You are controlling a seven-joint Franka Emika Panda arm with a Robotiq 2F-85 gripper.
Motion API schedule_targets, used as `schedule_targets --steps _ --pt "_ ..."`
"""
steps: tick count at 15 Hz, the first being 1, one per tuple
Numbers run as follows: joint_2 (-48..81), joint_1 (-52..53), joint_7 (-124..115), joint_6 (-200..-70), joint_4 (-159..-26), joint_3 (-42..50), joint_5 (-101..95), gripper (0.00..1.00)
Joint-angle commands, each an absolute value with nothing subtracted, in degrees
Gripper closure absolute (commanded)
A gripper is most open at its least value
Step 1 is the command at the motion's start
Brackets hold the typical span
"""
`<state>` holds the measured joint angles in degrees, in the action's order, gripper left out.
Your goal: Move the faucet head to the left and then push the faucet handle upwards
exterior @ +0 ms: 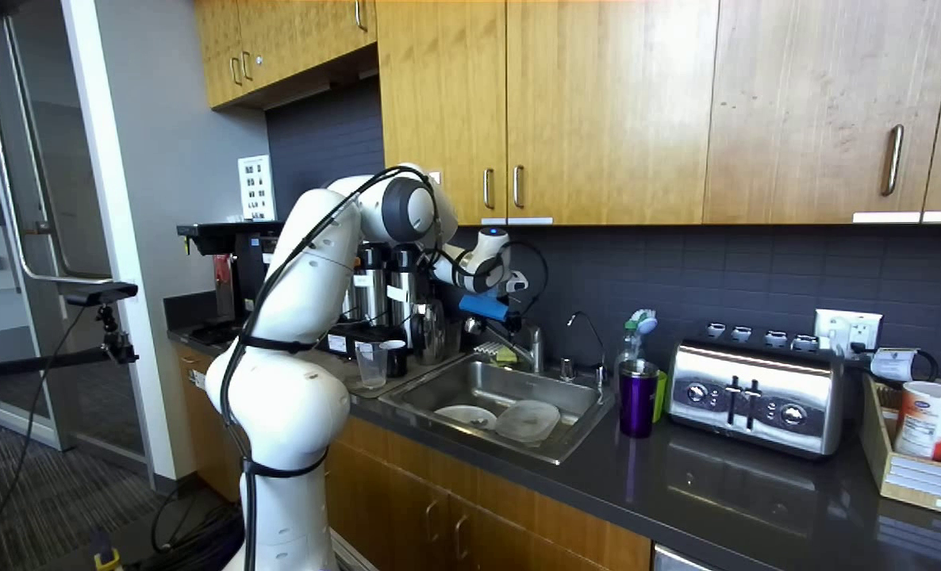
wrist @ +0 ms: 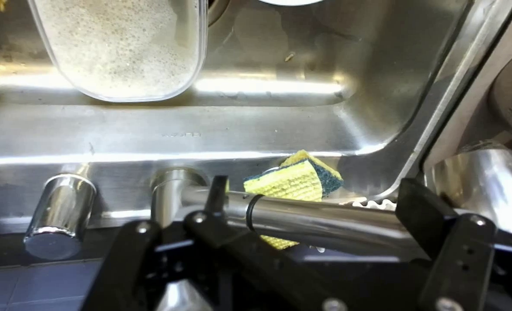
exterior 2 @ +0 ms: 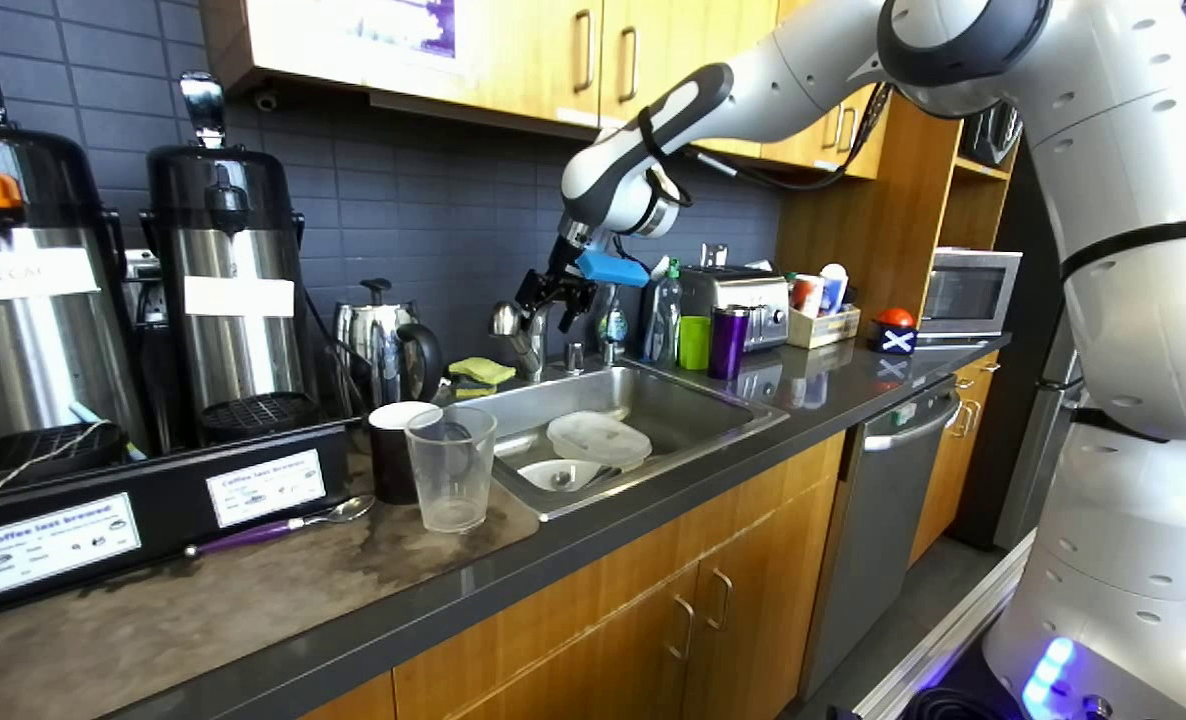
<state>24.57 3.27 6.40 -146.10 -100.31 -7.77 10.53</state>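
Claw (wrist: 318,207): fingers spread wide apart, 1 at 9 o'clock and 1 at 3 o'clock of the gap in the wrist view; cannot tell whether either touches metal.
Faucet head (exterior 2: 504,319): just beside the claw, between 8 and 9 o'clock from it in an exterior view; in the wrist view its end goes behind the 3 o'clock finger.
Spout (wrist: 325,222): shiny metal, crossing the gap between the 2 fingers from 9 toward 4 o'clock in the wrist view; a black ring (wrist: 253,211) sits around it.
Post (wrist: 64,211): short metal cylinder at 9 o'clock from the spout's base in the wrist view.
Sink (wrist: 238,129): steel, set in the desk (exterior: 669,492), with a tub (wrist: 122,47) of foamy liquid and a white dish (exterior 2: 543,475) inside; in an exterior view the dish is between 7 and 8 o'clock from the tub.
Sponges (wrist: 288,183): yellow and dark green, at 12 o'clock from the spout in the wrist view, partly hidden by it.
Kettle (exterior 2: 363,350): at 9 o'clock from the faucet head in an exterior view.
Purple cup (exterior: 638,400): upright on the desk, at 3 o'clock from the sink in an exterior view.
Toaster (exterior: 756,396): on the desk, at 3 o'clock from the purple cup in an exterior view.
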Motion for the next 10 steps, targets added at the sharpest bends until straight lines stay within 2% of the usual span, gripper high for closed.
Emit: schedule_targets --steps 1,10 --pt "26.4 2.7 6.0 -145.6 -98.2 -9.1 12.8 0.0" --pt "29.9 2.8 6.4 -146.2 -93.3 -10.2 14.3 0.0"
